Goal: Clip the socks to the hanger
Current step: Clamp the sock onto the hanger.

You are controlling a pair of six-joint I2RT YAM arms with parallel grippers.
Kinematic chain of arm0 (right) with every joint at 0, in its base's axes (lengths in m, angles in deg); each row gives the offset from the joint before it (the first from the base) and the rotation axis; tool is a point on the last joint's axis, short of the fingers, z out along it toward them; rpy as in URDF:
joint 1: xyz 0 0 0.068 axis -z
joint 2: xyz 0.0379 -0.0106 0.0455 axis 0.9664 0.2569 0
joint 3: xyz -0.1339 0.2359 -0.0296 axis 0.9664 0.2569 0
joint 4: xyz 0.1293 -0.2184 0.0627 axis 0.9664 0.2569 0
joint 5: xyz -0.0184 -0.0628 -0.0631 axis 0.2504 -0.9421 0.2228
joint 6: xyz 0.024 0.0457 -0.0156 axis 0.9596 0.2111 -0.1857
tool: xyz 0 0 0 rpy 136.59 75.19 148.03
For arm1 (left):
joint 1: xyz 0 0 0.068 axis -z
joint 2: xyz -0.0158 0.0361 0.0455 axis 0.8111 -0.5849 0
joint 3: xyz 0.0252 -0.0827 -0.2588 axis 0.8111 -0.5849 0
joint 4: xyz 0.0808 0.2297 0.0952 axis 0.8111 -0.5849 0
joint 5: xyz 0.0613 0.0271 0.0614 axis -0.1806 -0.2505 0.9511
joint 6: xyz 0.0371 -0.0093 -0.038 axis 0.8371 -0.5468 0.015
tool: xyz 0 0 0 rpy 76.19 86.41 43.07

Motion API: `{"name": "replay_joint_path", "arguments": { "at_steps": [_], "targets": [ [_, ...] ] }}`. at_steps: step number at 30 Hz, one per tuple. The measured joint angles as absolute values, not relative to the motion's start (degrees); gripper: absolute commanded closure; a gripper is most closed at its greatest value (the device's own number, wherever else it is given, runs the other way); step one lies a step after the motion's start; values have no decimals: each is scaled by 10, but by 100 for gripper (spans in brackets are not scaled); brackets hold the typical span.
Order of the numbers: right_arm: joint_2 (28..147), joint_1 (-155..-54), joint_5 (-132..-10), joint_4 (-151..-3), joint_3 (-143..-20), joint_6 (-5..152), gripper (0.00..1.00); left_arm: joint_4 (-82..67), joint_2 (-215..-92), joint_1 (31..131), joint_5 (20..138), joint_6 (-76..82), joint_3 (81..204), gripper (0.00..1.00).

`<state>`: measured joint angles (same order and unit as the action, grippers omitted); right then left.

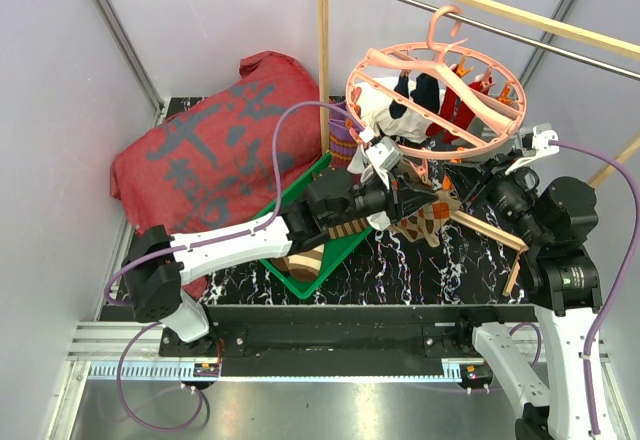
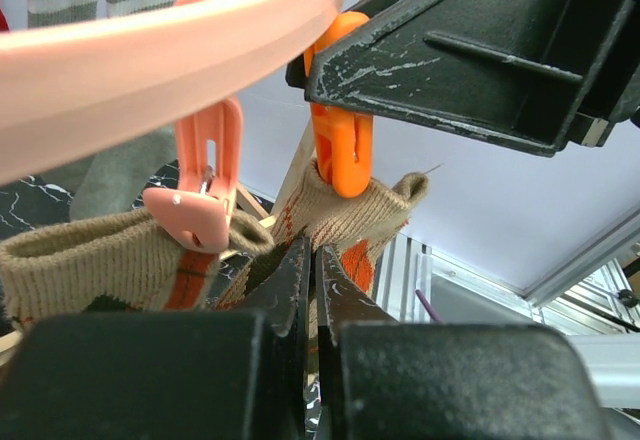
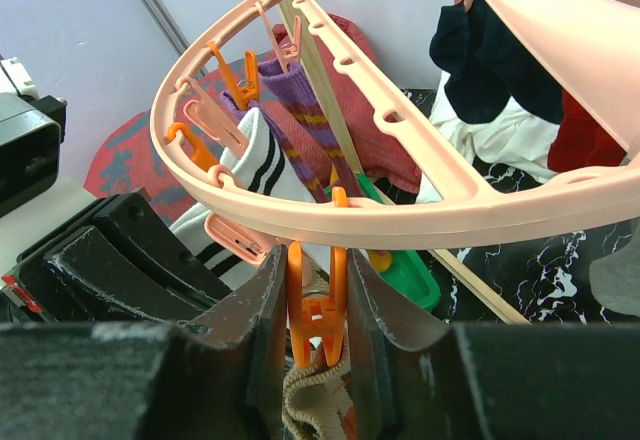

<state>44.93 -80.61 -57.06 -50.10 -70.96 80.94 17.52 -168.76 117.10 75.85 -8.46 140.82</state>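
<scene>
Top view: hanger [image 1: 450, 152] hangs by its hook from the wooden-and-metal rail [image 1: 480, 5], over the far-right part of the marble table [image 1: 420, 270]. Navy, white & red socks are clipped under the ring. L gripper [image 1: 395, 200] & R gripper [image 1: 462, 178] meet just below the ring's near rim, w/ the argyle sock [image 1: 425, 222] at their tips. Green tray [image 1: 310, 260] lies under the L arm, red cloth [image 1: 220, 150] beyond it.

L wrist: L gripper [image 2: 310, 265] jaws pressed together, pinching the argyle sock [image 2: 390, 205] cuff. A pink clip [image 2: 200, 205] bites the cuff's left part; an orange clip [image 2: 340, 145] sits on its right part, under the ring [image 2: 150, 60].

R wrist: R gripper [image 3: 313, 275] is narrow, fingers squeezing the orange clip [image 3: 318, 320] from both sides; the sock [image 3: 315, 400] is at the clip's mouth. A purple striped sock [image 3: 290, 110] & a white black-striped sock [image 3: 255, 165] hang from the far rim [image 3: 400, 215].
</scene>
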Motion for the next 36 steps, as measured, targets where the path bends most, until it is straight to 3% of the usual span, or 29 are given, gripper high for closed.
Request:
{"name": "replay_joint_path", "arguments": {
  "at_steps": [36],
  "targets": [
    [442, -806, -605, -501, -705, 807, 100, 171, -1705, 1167, 773, -110, 1408, 100]
  ]
}}
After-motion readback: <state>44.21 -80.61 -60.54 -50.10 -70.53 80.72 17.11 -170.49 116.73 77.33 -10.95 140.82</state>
